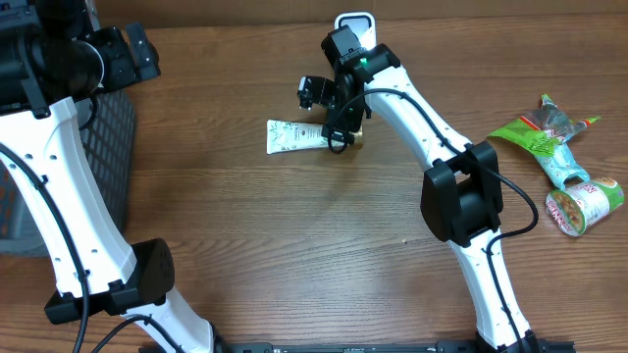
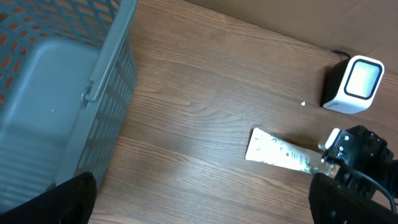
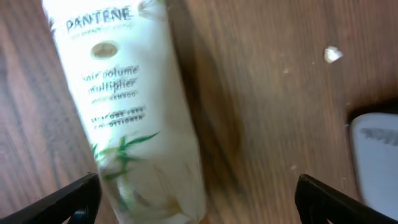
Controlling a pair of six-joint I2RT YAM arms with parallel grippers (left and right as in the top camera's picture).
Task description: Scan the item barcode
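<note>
Tube of Pantene hair product (image 1: 294, 136) lies flat on the wooden table (image 1: 294, 245), printed front up, near the white barcode scanner (image 1: 355, 22) but not facing its window. Right gripper (image 3: 196, 190) hangs over the end of the tube nearer the scanner, its 2 fingers (image 3: 68, 199) spread wide, 1 on each side, gripping nothing. Left gripper (image 2: 199, 208) sits by the grey basket (image 2: 112, 81), equally wide and empty. To my eye the pick-up is the step in hand: close squarely across the tube's width so it won't twist. Then turn it so the back panel faces the scanner, since no barcode shows on the upper face and I'd guess it sits there
</note>
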